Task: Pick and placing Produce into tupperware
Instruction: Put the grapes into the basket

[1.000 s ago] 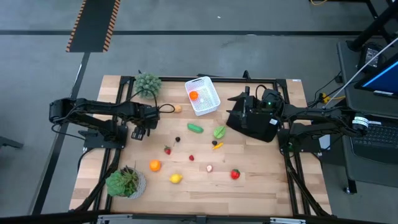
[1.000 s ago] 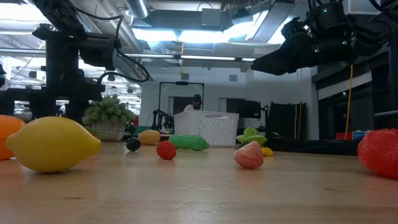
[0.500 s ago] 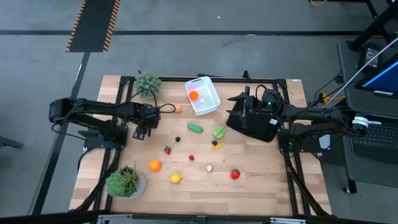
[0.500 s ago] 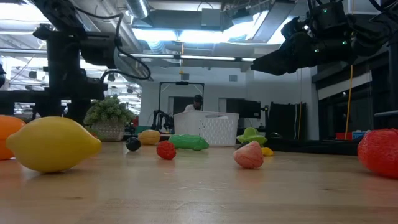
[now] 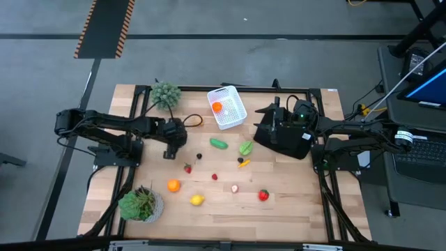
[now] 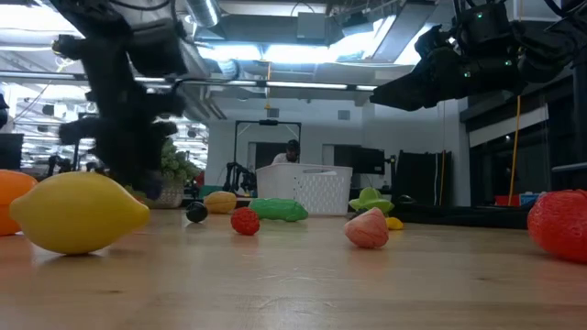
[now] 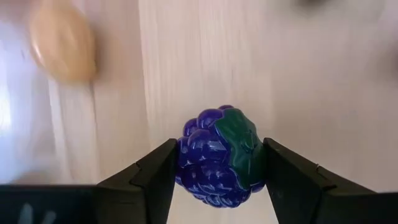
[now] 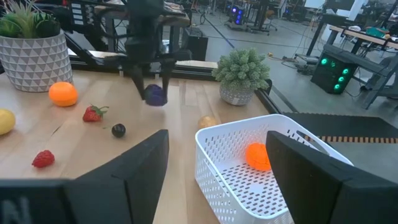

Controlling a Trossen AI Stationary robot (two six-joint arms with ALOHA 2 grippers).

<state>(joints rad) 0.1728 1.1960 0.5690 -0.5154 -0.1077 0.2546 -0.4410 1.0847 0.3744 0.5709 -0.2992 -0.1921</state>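
Observation:
My left gripper (image 5: 168,151) hangs over the table's left half, shut on a purple berry with a green cap (image 7: 214,158); the right wrist view shows that berry (image 8: 155,94) too. The white tub (image 5: 226,107) stands at the far middle with an orange fruit (image 5: 217,107) inside. Loose produce lies on the wood: cucumber (image 5: 219,143), leafy green (image 5: 246,148), dark berry (image 5: 199,156), strawberry (image 5: 187,168), orange (image 5: 173,185), lemon (image 5: 198,200), red fruit (image 5: 263,195). My right gripper (image 8: 217,134) waits open above the black cloth (image 5: 282,136). My left gripper pinches the purple berry between its two fingers, one on each side of its body (image 7: 186,155). The green cap (image 7: 239,143) lies against one finger. The fingers (image 8: 163,73) come from above, pointing down. The berry is lifted clear of the table.
Two potted plants stand at the left: one at the far edge (image 5: 166,93), one at the near corner (image 5: 141,203). A tan potato (image 8: 208,121) lies near the tub. Small pieces lie mid-table: raspberry (image 5: 214,176), pinkish fruit (image 5: 234,188), yellow-orange piece (image 5: 242,163).
My left gripper has moved toward the table's right, closer to the dark berry and the tub; most of that motion fell in the last half second, and the arm shows blurred in the low view. The right arm and the loose produce have kept still.

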